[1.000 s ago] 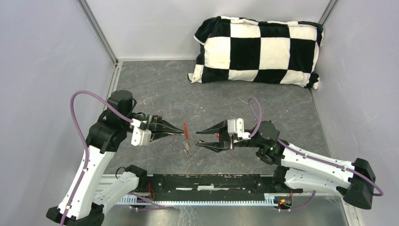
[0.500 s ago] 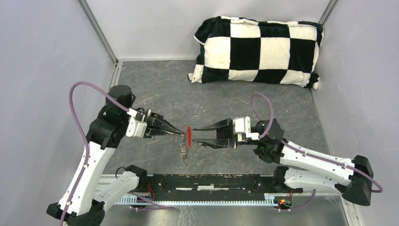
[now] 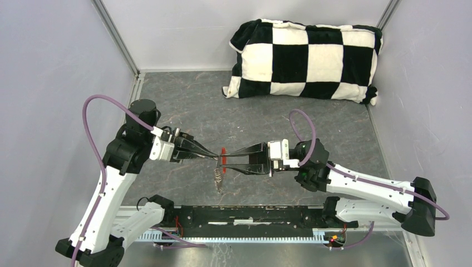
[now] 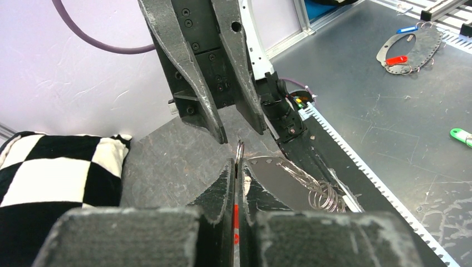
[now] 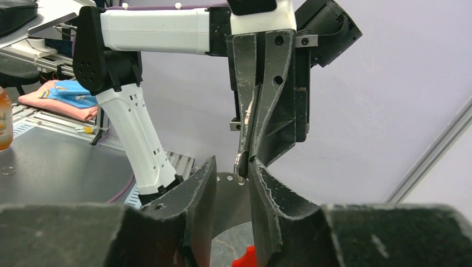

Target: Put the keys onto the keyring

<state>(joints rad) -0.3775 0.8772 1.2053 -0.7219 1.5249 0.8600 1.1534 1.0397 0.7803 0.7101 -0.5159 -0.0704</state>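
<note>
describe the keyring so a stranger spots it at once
From the checkered pillow, come forward to where the left gripper and right gripper face tip to tip. The keyring hangs between them: the only bright red tag there, silver rings dangling below.

keyring (image 3: 223, 160): bright-red fob; silver rings | left pincer (image 3: 216, 157), right pincer (image 3: 227, 160): black | pillow (image 3: 305, 58) beyond pincers: black-and-white checks | table (image 3: 183, 105): mottled dark grey | cables (image 3: 97, 103) behind pincers: purple

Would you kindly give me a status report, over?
Left gripper shut on keyring, rings dangling. Right gripper open, fingers straddling it. Nothing blocking.
</note>
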